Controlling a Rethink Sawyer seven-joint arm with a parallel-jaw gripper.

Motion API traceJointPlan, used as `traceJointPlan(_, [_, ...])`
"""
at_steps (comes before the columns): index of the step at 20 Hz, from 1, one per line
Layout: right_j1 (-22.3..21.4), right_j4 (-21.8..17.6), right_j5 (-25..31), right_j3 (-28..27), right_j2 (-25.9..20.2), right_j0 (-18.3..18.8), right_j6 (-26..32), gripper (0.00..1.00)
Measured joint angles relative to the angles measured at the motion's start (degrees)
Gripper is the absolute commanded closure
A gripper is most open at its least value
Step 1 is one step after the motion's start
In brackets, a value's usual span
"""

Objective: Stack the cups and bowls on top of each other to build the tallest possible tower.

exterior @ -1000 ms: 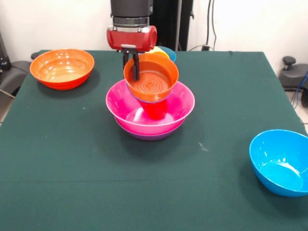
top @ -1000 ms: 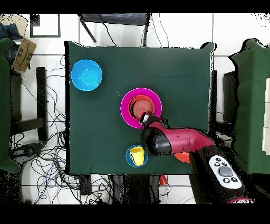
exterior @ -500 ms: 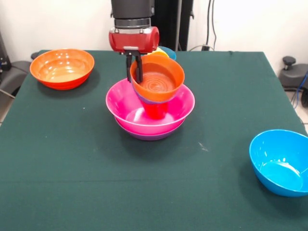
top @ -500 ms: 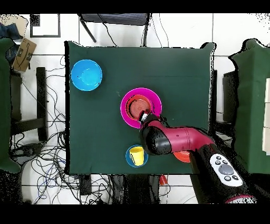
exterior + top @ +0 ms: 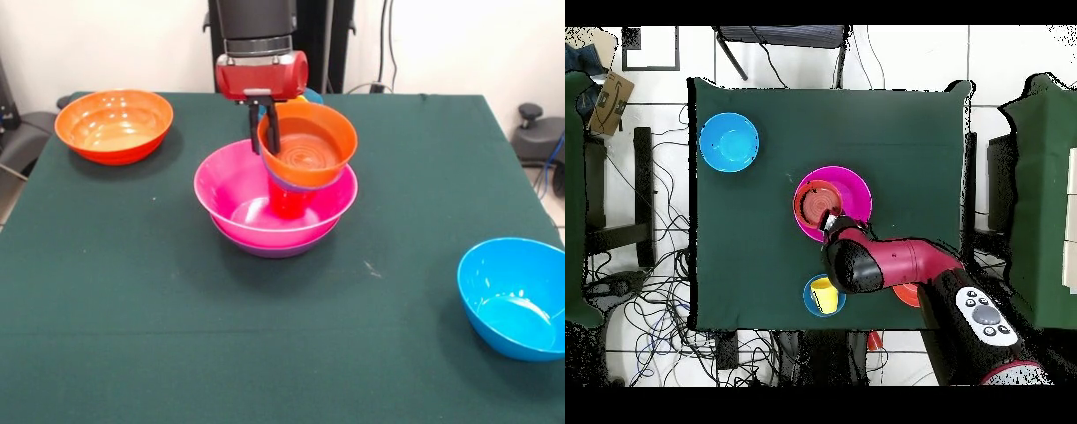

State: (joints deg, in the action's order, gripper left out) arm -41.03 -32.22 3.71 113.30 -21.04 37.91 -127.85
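My gripper (image 5: 267,132) is shut on the near-left rim of a small orange bowl (image 5: 309,152), one finger inside and one outside. A bluish bowl (image 5: 298,185) is nested under the orange bowl. Both sit tilted over a red cup (image 5: 286,203) that stands in the large pink bowl (image 5: 231,181). The pink bowl rests in a purple bowl (image 5: 274,251). In the overhead view the arm covers part of this tower (image 5: 855,190), and the gripper (image 5: 830,222) is at the pink bowl's lower edge.
A large orange bowl (image 5: 113,124) stands at the far left. A bright blue bowl (image 5: 516,296) stands at the near right, and shows in the overhead view (image 5: 729,142). A small blue bowl (image 5: 811,300) holding a yellow cup (image 5: 825,294) stands near the robot's base.
The gripper has moved to the picture's right in the front view with the small orange bowl. The bowl has shifted off the red cup's centre. The pink bowl stays put.
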Motion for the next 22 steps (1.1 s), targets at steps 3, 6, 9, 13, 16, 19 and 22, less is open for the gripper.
traceJointPlan(3, [0.00, -0.01, -0.23, 0.53, -0.49, -0.03, 0.00, 1.00])
traceJointPlan(6, [0.00, -0.01, -0.25, 0.88, -0.64, -0.02, 0.00, 1.00])
traceJointPlan(9, [0.00, 0.00, -0.25, 1.16, -0.67, -0.07, 0.00, 1.00])
traceJointPlan(13, [-0.01, 0.00, -0.25, 1.18, -0.66, -0.26, 0.00, 1.00])
traceJointPlan(16, [0.00, -0.01, -0.24, 1.18, -0.64, -0.67, 0.00, 1.00])
traceJointPlan(19, [0.01, -0.01, -0.24, 1.19, -0.49, -1.38, 0.00, 1.00])
traceJointPlan(22, [0.01, -0.01, -0.24, 1.18, -0.04, -2.46, 0.00, 1.00])
